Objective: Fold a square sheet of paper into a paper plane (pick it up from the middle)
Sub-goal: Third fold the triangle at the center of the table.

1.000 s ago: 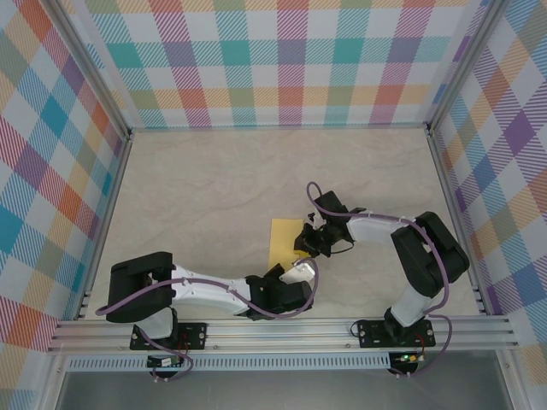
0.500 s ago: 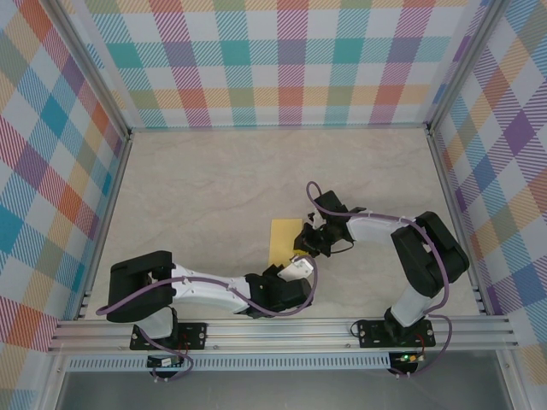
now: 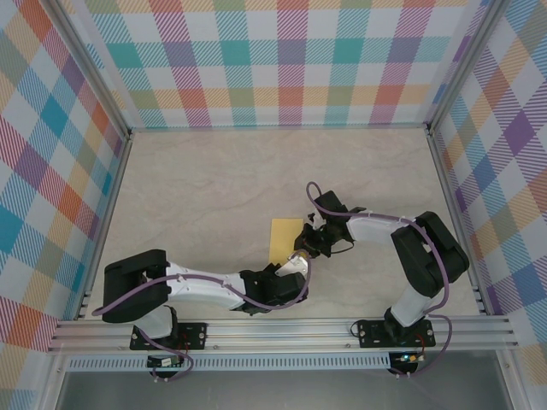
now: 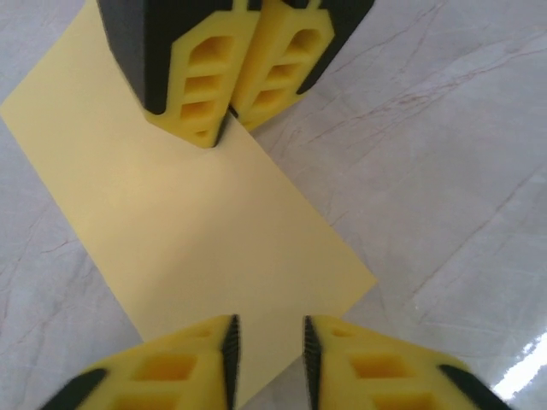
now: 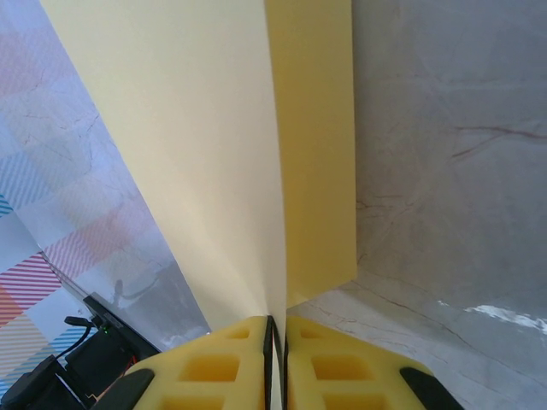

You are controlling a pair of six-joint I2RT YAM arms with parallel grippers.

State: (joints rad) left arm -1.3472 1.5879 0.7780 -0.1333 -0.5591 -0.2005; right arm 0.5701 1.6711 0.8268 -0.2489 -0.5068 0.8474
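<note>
Right gripper (image 5: 275, 331) clamped on edge of thin yellow folded paper sheet (image 5: 214, 145). Left gripper (image 4: 268, 346) fingers apart, sheet corner beneath them.

Yellow paper (image 4: 197, 231), a plain rectangle on the worktop (image 3: 197, 188), one edge in my right tool's (image 5: 275, 333) pinch.

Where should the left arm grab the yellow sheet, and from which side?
Probably the sheet's near corner, with the left gripper sliding in low from the near side. The paper lies flat there, that corner sits right at the gap of its open jaws, and the right gripper is pinching the opposite edge.
</note>
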